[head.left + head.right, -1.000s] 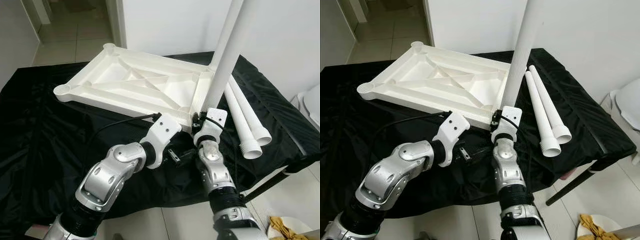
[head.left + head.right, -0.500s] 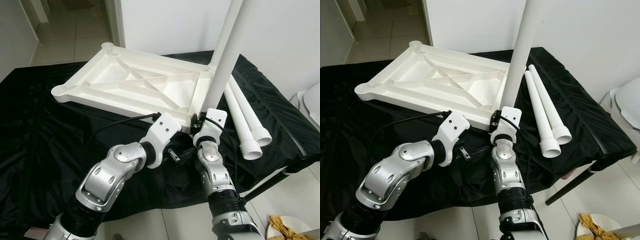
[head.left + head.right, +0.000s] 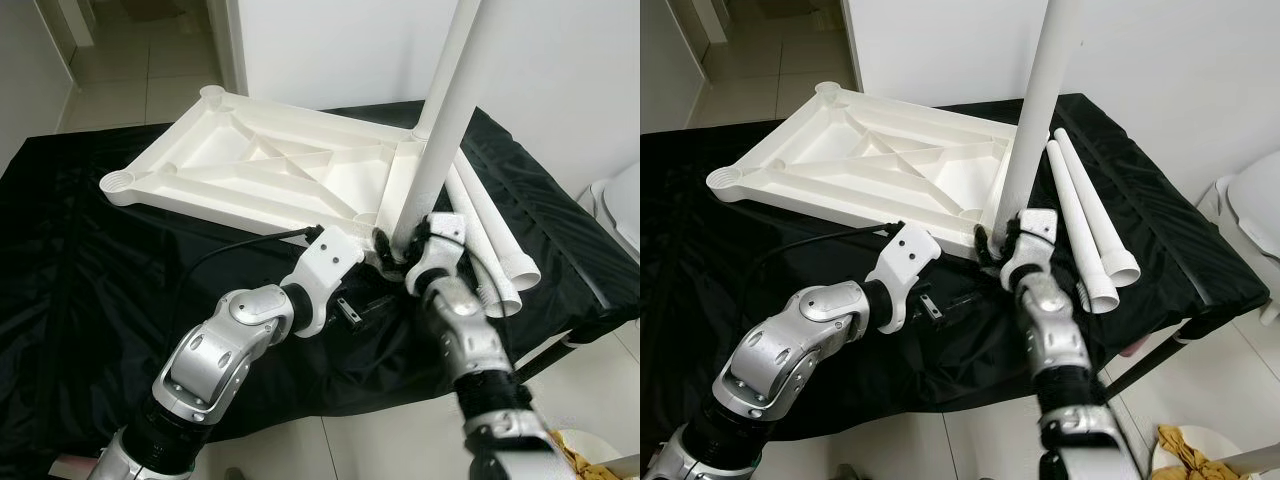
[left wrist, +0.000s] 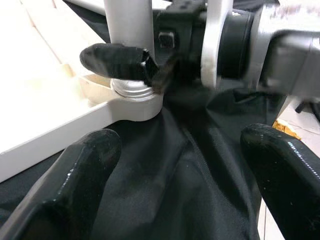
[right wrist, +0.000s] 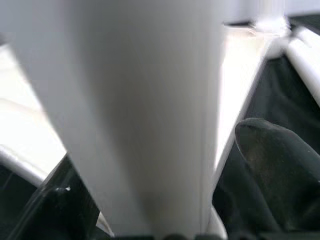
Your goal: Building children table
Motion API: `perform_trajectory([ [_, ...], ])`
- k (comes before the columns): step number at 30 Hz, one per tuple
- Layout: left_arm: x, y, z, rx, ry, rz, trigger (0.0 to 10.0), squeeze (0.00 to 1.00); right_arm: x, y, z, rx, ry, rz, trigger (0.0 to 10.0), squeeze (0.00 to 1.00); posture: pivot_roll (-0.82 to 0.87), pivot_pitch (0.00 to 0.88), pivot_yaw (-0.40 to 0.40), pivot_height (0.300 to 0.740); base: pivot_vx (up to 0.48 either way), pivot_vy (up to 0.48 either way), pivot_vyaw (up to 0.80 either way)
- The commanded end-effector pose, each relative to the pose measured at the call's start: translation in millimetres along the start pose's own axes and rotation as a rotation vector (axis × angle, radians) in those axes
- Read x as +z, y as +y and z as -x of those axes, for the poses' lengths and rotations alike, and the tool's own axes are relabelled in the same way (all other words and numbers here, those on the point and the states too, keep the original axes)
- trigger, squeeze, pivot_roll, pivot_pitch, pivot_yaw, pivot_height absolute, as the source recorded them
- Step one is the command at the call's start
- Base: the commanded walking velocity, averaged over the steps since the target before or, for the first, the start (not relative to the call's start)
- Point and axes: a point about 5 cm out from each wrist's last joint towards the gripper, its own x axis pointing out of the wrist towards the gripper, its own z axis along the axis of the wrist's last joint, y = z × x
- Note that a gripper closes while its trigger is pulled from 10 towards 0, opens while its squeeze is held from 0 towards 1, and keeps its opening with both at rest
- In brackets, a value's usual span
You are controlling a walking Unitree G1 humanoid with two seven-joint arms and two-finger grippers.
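The right gripper (image 3: 398,245) is open around the foot of the upright leg (image 3: 445,110), one black finger (image 4: 117,59) reaching across it just above the threaded end sitting in the corner socket (image 4: 134,97) of the tabletop (image 3: 270,165). The left gripper (image 3: 362,310) hangs just beside that corner over the black cloth (image 3: 80,270), its fingers spread wide and holding nothing. The tabletop lies upside down, ribs upward, on the cloth-covered table; two more legs (image 3: 1085,230) lie side by side near its right edge, close by the right forearm. The leg looks like a hollow plastic tube: light, stiff and smooth, so likely to slip in the fingers under a twisting load. Low down near the socket seems the best place to hold it (a grip higher up would let the long tube lever sideways and bind the thread). The tabletop also looks light enough to slide on the cloth, so the free gripper may need to steady its rim.
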Motion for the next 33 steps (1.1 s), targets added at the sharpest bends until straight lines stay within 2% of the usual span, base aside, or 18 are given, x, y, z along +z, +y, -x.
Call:
perform_trajectory([
  [1, -1, 0.6, -1.2, 0.010, 0.007, -0.002, 10.0, 0.00, -5, 1.7, -0.8, 0.090, 0.019, 0.015, 10.0, 0.10, -0.07, 0.033, -0.006, 0.740, 0.000, 0.000, 0.00],
  [2, -1, 0.7, -1.0, 0.010, 0.007, -0.003, 10.0, 0.00, -5, -0.5, -1.3, 0.123, 0.025, 0.031, 10.0, 0.10, -0.07, 0.033, -0.006, 0.740, 0.000, 0.000, 0.00],
  [3, -1, 0.8, -0.9, 0.010, 0.008, -0.004, 10.0, 0.00, -5, -2.3, -1.9, 0.155, 0.031, 0.041, 10.0, 0.00, -0.07, 0.033, -0.007, 0.740, 0.000, 0.000, 0.00],
  [9, -1, 1.0, -0.7, 0.010, 0.009, -0.005, 10.0, 0.00, -6, -4.6, -4.0, 0.272, 0.060, 0.069, 10.0, 0.00, -0.07, 0.030, -0.005, 0.740, 0.000, 0.000, 0.00],
  [12, -1, 1.6, 0.1, 0.013, 0.011, -0.008, 10.0, 0.00, -7, -5.2, -3.7, 0.434, 0.094, 0.095, 10.0, 0.00, -0.06, 0.029, -0.004, 0.740, 0.000, 0.000, 0.00],
  [15, -1, 1.9, 0.8, 0.015, 0.012, -0.009, 10.0, 0.00, -7, -8.3, -4.3, 0.503, 0.114, 0.136, 10.0, 0.00, -0.05, 0.028, -0.002, 0.740, 0.000, 0.000, 0.00],
  [24, 0, 3.4, 2.9, 0.025, 0.013, -0.009, 10.0, 0.00, -6, -15.2, -6.2, 0.577, 0.137, 0.179, 10.0, 0.00, -0.04, 0.033, 0.005, 0.740, 0.000, 0.000, 0.00],
  [25, 0, 3.8, 3.7, 0.026, 0.014, -0.009, 10.0, 0.00, -6, -15.9, -6.0, 0.585, 0.138, 0.180, 8.0, 0.00, -0.03, 0.036, 0.016, 0.740, 0.000, 0.000, 0.00],
  [26, 0, 4.1, 4.2, 0.027, 0.015, -0.010, 10.0, 0.00, -5, -16.3, -5.8, 0.590, 0.139, 0.181, 8.0, 0.00, -0.03, 0.036, 0.016, 0.740, 0.000, 0.000, 0.00],
  [27, 0, 4.8, 4.6, 0.029, 0.016, -0.011, 10.0, 0.00, -6, -17.3, -4.7, 0.594, 0.143, 0.179, 5.8, 0.00, -0.03, 0.036, 0.019, 0.740, 0.000, 0.000, 0.00],
  [28, 0, 5.5, 5.0, 0.030, 0.017, -0.011, 10.0, 0.00, -8, -18.6, -3.6, 0.598, 0.150, 0.173, 1.8, 0.00, -0.03, 0.037, 0.019, 0.740, 0.000, 0.000, 0.00],
  [29, 0, 6.4, 5.3, 0.033, 0.017, -0.012, 10.0, 0.00, -11, -20.3, -2.0, 0.598, 0.165, 0.158, 0.0, 0.00, -0.02, 0.036, 0.018, 0.740, 0.000, 0.000, 0.00],
  [33, 1, 7.7, 5.6, 0.038, 0.018, -0.012, 10.0, 0.00, -15, -21.8, -0.1, 0.599, 0.182, 0.141, 0.0, 0.00, -0.02, 0.039, 0.017, 0.740, 0.000, 0.000, 0.00],
])
